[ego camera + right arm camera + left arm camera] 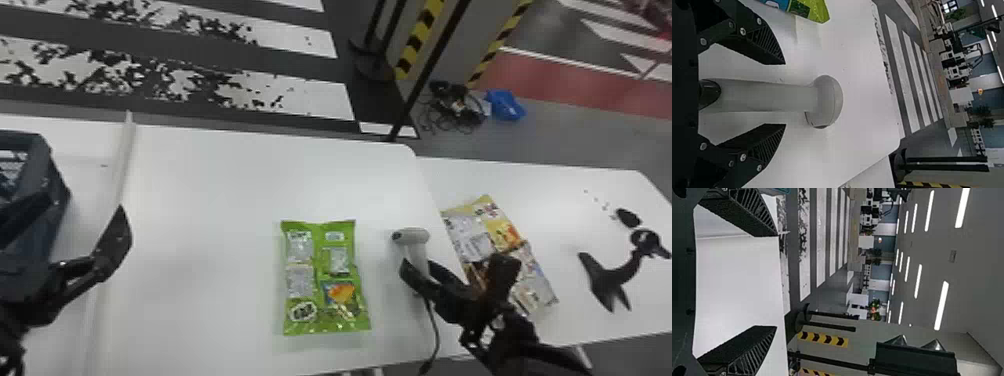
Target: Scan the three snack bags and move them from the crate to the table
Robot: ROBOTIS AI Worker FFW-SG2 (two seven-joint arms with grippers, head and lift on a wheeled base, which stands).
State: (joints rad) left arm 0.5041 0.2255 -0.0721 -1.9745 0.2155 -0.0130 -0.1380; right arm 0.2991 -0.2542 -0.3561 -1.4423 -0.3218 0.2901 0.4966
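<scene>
Dark cables (457,107) lie on the floor (565,137) beside a blue object (506,105), near yellow-and-black stripes (420,37).

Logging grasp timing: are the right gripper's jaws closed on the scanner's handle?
No, the right gripper has its jaws apart, with the white table showing between each jaw and the scanner's handle.

You have a glossy plastic snack bag (320,275), a smooth, matt plastic handheld scanner (824,102), a dull plastic crate (54,187) and a smooth table (210,200).
</scene>
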